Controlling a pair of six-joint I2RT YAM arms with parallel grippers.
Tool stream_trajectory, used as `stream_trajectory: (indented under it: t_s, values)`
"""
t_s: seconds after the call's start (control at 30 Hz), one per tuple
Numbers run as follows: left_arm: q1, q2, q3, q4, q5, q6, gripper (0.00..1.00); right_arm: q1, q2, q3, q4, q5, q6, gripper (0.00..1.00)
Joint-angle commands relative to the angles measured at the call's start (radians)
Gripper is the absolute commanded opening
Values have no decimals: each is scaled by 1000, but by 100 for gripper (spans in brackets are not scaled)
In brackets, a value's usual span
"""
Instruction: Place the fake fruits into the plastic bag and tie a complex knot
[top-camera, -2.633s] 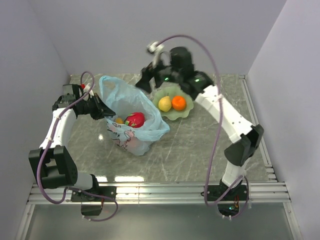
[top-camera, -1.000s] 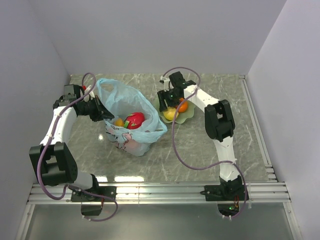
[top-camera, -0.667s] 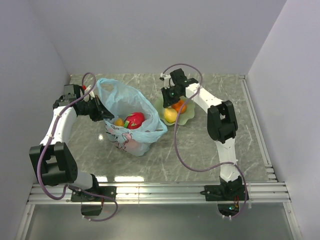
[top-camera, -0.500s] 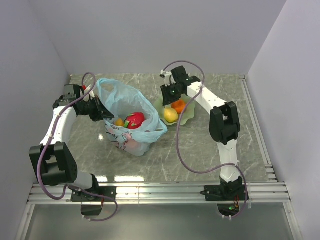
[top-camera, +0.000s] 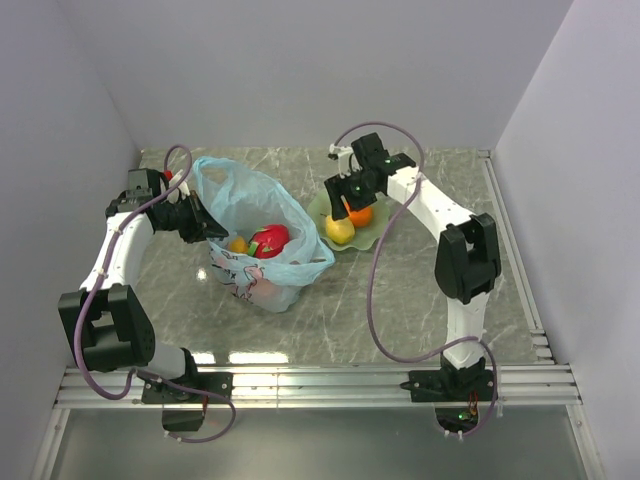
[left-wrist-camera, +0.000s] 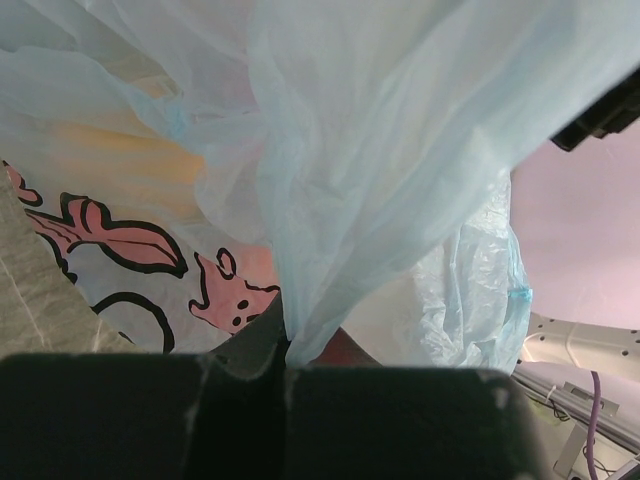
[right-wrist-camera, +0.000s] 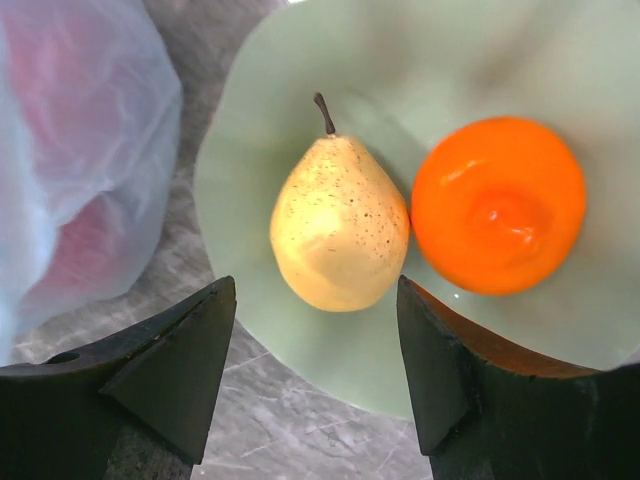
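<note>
The light-blue plastic bag (top-camera: 262, 225) stands open at centre-left, with a red fruit (top-camera: 268, 240) and a small orange fruit (top-camera: 238, 243) inside. My left gripper (top-camera: 203, 222) is shut on the bag's left rim; in the left wrist view the film (left-wrist-camera: 350, 150) runs down into the closed jaws of the gripper (left-wrist-camera: 285, 350). A yellow pear (right-wrist-camera: 340, 225) and an orange (right-wrist-camera: 498, 205) lie on the pale green plate (right-wrist-camera: 430, 60). My right gripper (right-wrist-camera: 315, 290) hovers open just above the pear, holding nothing. No knot shows.
The plate (top-camera: 372, 236) sits right of the bag, almost touching it. The bag's side (right-wrist-camera: 80, 150) fills the left of the right wrist view. Walls close in the marble table (top-camera: 400, 290) at the back and both sides.
The right gripper came down over the plate, narrowed, then opened again and drew back a little toward the right. The pear slid nearer the plate's front edge. The left arm stayed still.
</note>
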Motion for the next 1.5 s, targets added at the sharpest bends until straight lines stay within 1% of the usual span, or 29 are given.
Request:
stream_trajectory:
  t_s: [0.0,0.03,0.07,0.1,0.23,0.43,0.63,0.67,0.7,0.73,0.77,0.83,0.93,1.13,1.2,1.27,1.37,1.4,1.43,1.47]
  values:
    - [6,-8,28,15,20,11,0,9,21,10,-15,31,10,72]
    - [6,-7,28,16,21,9,0,13,30,21,-8,31,13,73]
    - [6,-4,31,16,21,9,0,13,57,30,-8,31,16,84]
    - [6,-4,34,13,20,11,0,15,71,38,-10,31,22,85]
    - [6,-4,40,7,15,14,0,18,128,61,-16,10,44,85]
    - [4,-10,31,10,11,11,0,18,159,39,-19,-19,59,82]
    - [6,-2,36,12,12,12,0,15,206,62,-22,-33,85,83]
    - [4,-4,36,12,12,12,0,13,205,65,-22,-38,95,82]
    - [6,-4,36,12,11,11,0,12,203,67,-19,-42,96,79]
    - [6,-4,36,10,11,14,0,7,191,70,-19,-45,96,73]
    - [6,-8,36,9,11,14,0,4,180,67,-21,-56,98,70]
    - [6,-11,34,7,11,18,0,-10,139,64,-21,-76,107,65]
    - [6,-16,31,3,9,21,0,-34,64,59,-7,-113,118,62]
    - [6,-16,29,7,12,20,0,-74,-50,87,-1,-140,124,61]
    - [4,-16,28,10,14,20,0,-80,-87,87,31,-159,127,61]
    - [4,-17,25,13,14,18,0,-77,-133,99,67,-237,156,64]
    - [6,-19,20,12,14,20,0,-28,-151,167,68,-315,155,68]
    - [6,-21,19,12,14,20,0,-8,-150,186,59,-317,139,68]
    - [7,-19,19,12,15,20,0,43,-150,214,53,-314,139,69]
    - [4,-22,19,13,14,17,0,67,-148,220,48,-302,86,69]
